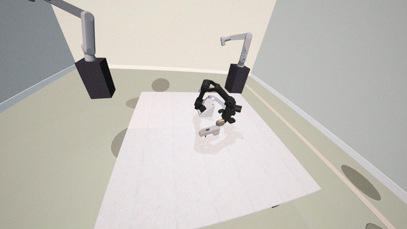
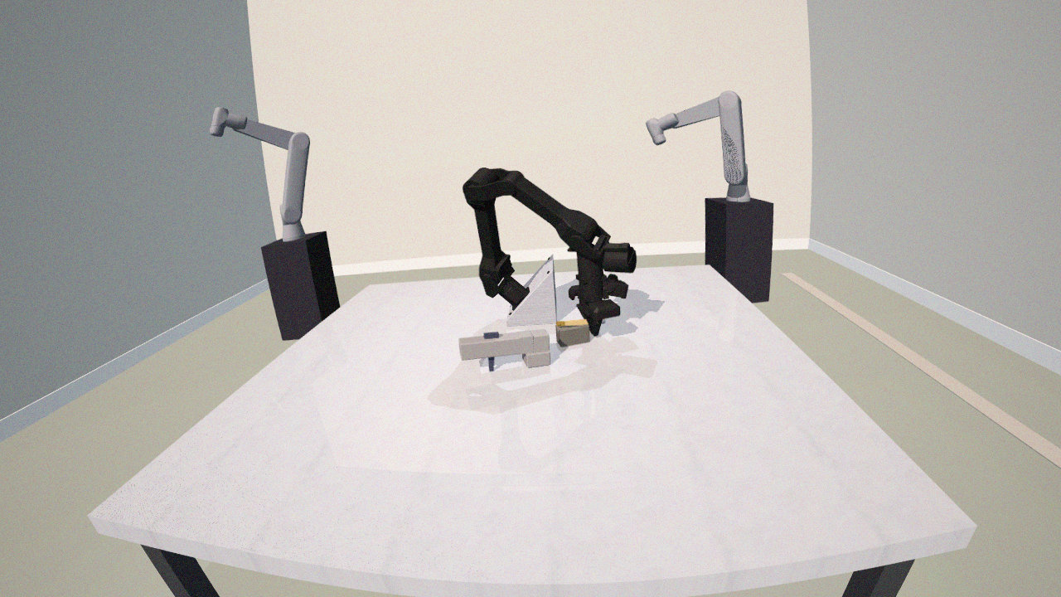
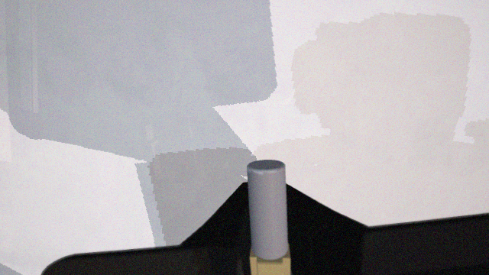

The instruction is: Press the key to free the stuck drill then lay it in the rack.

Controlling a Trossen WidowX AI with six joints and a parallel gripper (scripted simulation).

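My gripper [image 1: 225,120] [image 2: 594,327] [image 3: 261,189] is shut on the drill, just to the right of the rack. The drill shows a yellow part [image 1: 220,121] [image 2: 571,323] on top of the rack and a grey cylindrical end [image 3: 267,210] standing out past the fingers in the wrist view. The rack [image 1: 219,124] [image 2: 573,337] is a small brown block; whether the drill rests on it cannot be told. The long beige holder [image 1: 213,130] [image 2: 513,346] stands left of the rack. The dark blue key [image 1: 207,129] [image 2: 491,335] passes down through it, its lower end showing underneath.
A white wedge-shaped stand [image 1: 208,112] [image 2: 539,304] is behind the holder, at the foot of my black arm [image 2: 545,200]. All stand on the white table [image 1: 176,170] [image 2: 534,460]. Two grey arms on dark pedestals [image 1: 95,79] [image 2: 739,245] are beyond the table.
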